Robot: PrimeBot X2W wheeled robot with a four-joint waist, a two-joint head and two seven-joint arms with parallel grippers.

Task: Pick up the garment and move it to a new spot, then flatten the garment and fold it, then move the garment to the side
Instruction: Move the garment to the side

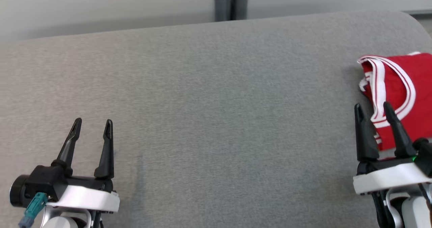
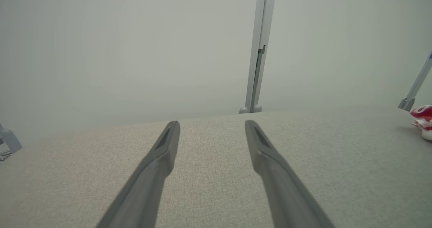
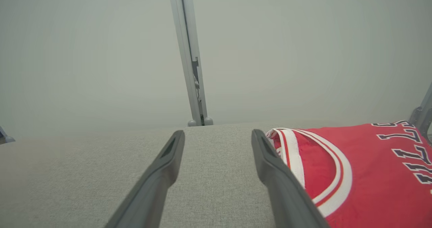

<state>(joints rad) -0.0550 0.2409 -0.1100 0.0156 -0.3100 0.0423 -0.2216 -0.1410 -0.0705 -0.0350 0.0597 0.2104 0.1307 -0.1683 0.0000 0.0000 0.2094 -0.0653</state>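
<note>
The garment (image 1: 398,86) is a red jersey of smooth, slightly glossy cloth. It is folded into a compact, roughly rectangular bundle and lies on the bench (image 1: 216,103), whose top is covered in a grey, finely woven fabric with a rounded far corner. Curved white and dark red bands trim the garment's edge, and dark block letters outlined in white run across its face.

The right hand (image 1: 372,105) sits at the garment's near left corner. Its two long, tapered dark fingers are spread over bare bench cloth, and one finger lies along the trimmed edge; I cannot tell whether it touches. The left hand (image 1: 93,121) is well apart to the garment's left, its fingers spread too. A slim grey post (image 1: 232,1) stands beyond the bench, left of the garment.
</note>
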